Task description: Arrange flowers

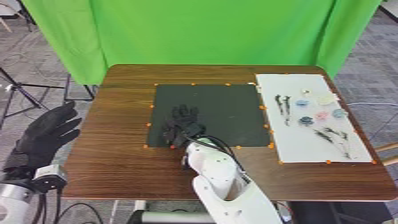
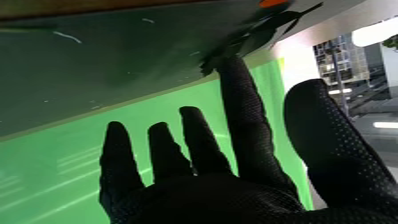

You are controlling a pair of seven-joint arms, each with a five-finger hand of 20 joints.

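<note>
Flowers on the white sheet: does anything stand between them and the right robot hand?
Nothing visible stands up in the way. The two dark stems lie on the white sheet, between the right robot hand and the flowers; bare mat comes before them.

Mat point(image 1: 235, 97) mid-table, sheet point(image 1: 306, 150) to its right.
On the table point(image 1: 115, 150), the sheet holds sprigs point(image 1: 286, 105) along its left side and more sprigs point(image 1: 336, 137) toward its near end; the flower heads point(image 1: 321, 114) lie right of the first group and beyond the second. A curtain point(image 1: 213, 35) hangs behind the table.
</note>
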